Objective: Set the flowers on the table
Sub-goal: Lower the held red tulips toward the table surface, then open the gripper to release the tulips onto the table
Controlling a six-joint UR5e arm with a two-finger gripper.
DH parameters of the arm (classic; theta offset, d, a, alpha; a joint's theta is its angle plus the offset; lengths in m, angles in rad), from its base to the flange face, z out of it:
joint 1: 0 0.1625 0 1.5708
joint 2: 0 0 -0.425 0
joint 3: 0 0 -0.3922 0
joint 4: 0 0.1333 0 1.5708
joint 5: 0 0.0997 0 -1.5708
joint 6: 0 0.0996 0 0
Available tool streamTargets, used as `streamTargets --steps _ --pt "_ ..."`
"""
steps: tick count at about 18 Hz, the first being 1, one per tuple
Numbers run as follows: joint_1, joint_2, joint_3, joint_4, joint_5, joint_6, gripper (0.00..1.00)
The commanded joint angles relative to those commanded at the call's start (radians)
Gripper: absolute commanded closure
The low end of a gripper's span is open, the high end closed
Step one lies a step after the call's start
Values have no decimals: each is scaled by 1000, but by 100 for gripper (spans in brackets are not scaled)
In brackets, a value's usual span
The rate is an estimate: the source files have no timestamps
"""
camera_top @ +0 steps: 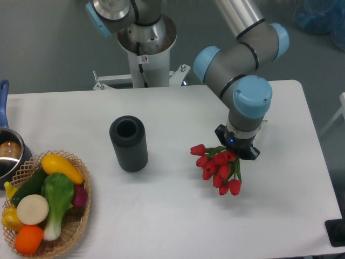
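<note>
Camera view showed us the flowers [218,167] hanging right of centre over the table [178,216], their stems clamped in the gripper [237,149] just behind, the dark vase [129,143] standing leftward.

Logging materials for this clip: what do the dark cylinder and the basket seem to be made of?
The dark cylinder looks like matte grey plastic or rubber, going by its fine ribbed wall and lack of shine; the look leaves it open. The basket looks like woven wicker: tan, with an open lattice rim.
</note>
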Motion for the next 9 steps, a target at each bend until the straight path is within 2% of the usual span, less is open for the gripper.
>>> streamTargets --steps 1,3,5,6,9 --pt "2 2 0 0 -2 2 43" --pt "2 2 -2 2 -6 0 39" --pt "2 6 -3 0 -8 0 21" --pt "3 8 -5 2 -8 0 2" --pt "5 15 -11 3 -8 -2 0"
